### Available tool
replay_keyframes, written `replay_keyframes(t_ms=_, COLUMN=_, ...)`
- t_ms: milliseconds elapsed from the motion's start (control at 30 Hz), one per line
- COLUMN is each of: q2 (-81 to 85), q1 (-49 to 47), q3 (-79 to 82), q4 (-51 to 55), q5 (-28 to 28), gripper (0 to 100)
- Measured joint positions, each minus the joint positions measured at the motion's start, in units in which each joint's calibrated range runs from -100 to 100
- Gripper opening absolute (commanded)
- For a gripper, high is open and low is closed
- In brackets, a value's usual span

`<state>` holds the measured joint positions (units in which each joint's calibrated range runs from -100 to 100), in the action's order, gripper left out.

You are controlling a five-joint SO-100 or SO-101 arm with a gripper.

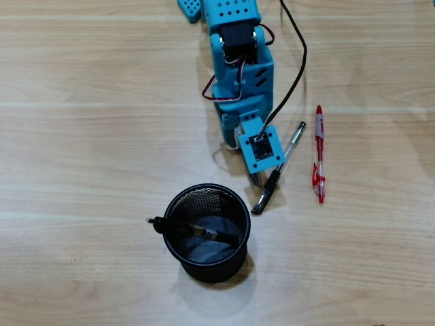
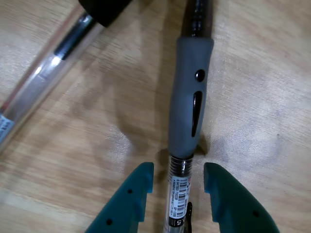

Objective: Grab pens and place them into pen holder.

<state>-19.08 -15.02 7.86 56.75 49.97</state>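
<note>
Since the gripper [image 2: 178, 177] is spread astride the light, stiff, slippery pen [image 2: 189, 111] mid-desk, its rubber grip is best clamped.

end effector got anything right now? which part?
Nothing held. The end effector is open, its fingers either side of the black pen on the table, at the clear barrel just behind the grey grip, gaps showing both sides.
</note>
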Motion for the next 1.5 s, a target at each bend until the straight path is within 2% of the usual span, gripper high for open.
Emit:
replay_keyframes(t_ms=267, q2=-2.7, q1=-0.1, q3=-1.2, q4=0.0, q5=0.4, gripper=12)
replay_keyframes(t_ms=467, q2=-3.7, q1=0.5, q3=-1.7, q4=-0.3, q5=1.4, gripper=2)
replay_keyframes(t_ms=967, q2=-1.5, q1=2.1, q3=-1.2, q4=0.8, q5=1.5, gripper=2)
replay_keyframes(t_ms=1500, q2=31.1, q1=6.3, q3=14.4, q4=0.9, q5=-0.5, gripper=2)
